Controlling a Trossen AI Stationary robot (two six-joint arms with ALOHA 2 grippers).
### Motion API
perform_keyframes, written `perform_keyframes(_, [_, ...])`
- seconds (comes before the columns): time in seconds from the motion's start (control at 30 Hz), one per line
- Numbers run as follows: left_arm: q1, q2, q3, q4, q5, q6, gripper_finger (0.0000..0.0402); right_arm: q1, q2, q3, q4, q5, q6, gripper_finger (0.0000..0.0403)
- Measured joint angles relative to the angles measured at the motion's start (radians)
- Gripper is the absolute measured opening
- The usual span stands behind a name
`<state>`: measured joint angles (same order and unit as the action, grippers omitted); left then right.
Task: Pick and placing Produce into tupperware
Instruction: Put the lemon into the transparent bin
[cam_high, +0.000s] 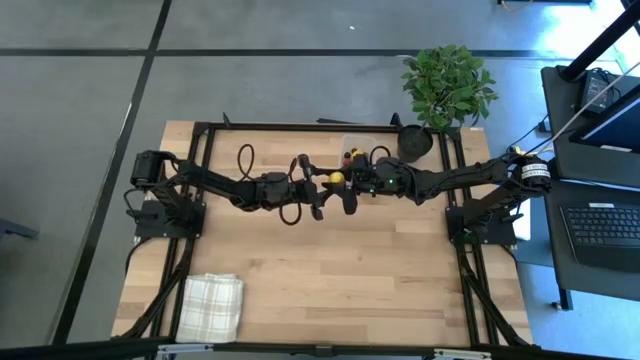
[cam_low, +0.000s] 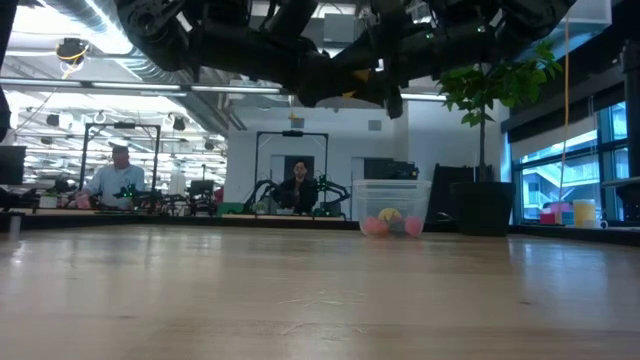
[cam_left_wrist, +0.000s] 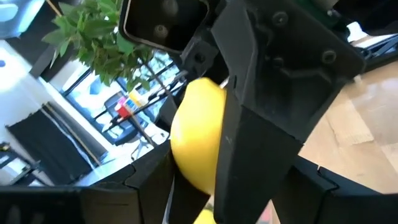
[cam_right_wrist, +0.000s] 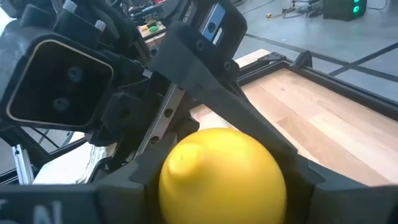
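Sitting between both grippers' fingers (cam_right_wrist: 236, 118) midair: the lemon (cam_high: 337, 178).

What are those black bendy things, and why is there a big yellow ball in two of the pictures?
Those are two robot arms bolted to a wooden table. Each ends in a two-fingered pinching tool. One picture looks down from above, one peeks across the tabletop, and two come from small cameras on the arms' wrists.

The yellow ball is a small lemon. It looks huge because the wrist cameras are so close. The left tool and right tool meet in the middle above the table with the lemon between them, as if passing it over.

At the back stand a clear tupperware box with little fruit pieces in it, and a potted plant. A checked cloth lies near the front.
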<state>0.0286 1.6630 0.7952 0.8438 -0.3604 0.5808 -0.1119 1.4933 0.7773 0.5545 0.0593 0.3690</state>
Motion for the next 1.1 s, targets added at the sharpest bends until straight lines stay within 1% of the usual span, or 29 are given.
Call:
perform_keyframes(0.13, [0.0,0.0,0.0,-0.004,-0.046,-0.049,0.0225,-0.001,0.0,0.0,0.0,0.007,-0.008,0.0198])
perform_keyframes(0.3, [0.0,0.0,0.0,-0.042,-0.062,-0.134,0.0236,-0.026,0.0,0.0,-0.038,-0.001,-0.012,0.0196])
perform_keyframes(0.43, [0.003,0.0,0.0,-0.093,-0.086,-0.168,0.0248,-0.077,0.0,0.001,-0.091,0.001,-0.01,0.0195])
perform_keyframes(0.57, [0.004,0.001,0.0,-0.138,-0.117,-0.206,0.025,-0.132,0.0,0.001,-0.127,-0.005,-0.011,0.0194])
perform_keyframes(0.63, [0.005,0.001,0.0,-0.166,-0.147,-0.21,0.025,-0.161,0.0,0.001,-0.149,-0.012,-0.012,0.0194])
perform_keyframes(0.73, [0.003,0.001,-0.001,-0.222,-0.174,-0.238,0.025,-0.208,0.0,0.002,-0.216,0.005,-0.013,0.0192])
perform_keyframes(0.93, [0.004,0.001,-0.001,-0.272,-0.181,-0.268,0.025,-0.292,0.0,0.002,-0.377,0.003,0.016,0.0192])
perform_keyframes(1.1, [0.003,0.001,-0.001,-0.271,-0.181,-0.283,0.025,-0.324,0.0,0.002,-0.401,0.003,0.016,0.0191])
